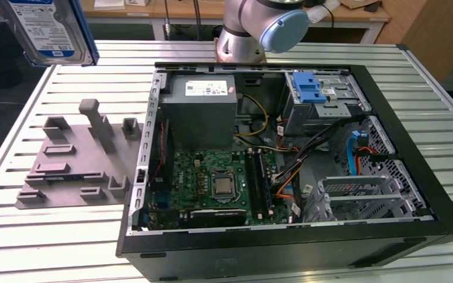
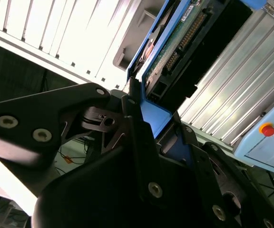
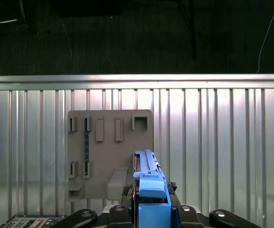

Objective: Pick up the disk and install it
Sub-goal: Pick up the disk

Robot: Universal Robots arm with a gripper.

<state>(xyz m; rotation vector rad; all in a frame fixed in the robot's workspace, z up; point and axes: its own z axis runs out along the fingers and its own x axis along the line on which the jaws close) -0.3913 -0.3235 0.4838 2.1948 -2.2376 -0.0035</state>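
Slatted table [image 1: 53, 247] with computer case [image 1: 289, 250] and perhaps-plastic grey fixture [image 1: 61, 171].

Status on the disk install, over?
Claw shut on disk. Disk aloft near grey fixture, outside case. Cables cross case beside cage.

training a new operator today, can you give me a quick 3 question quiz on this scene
1. True or false: the hand is shut on the disk.
2. Multiple choice: in the first wrist view, which thing on the table shows just past the held disk? A) grey fixture plate B) cardboard box C) red bin
3. Short answer: what colour is the latch on the drive cage inside the computer case?

Key: 1 true; 2 A; 3 blue
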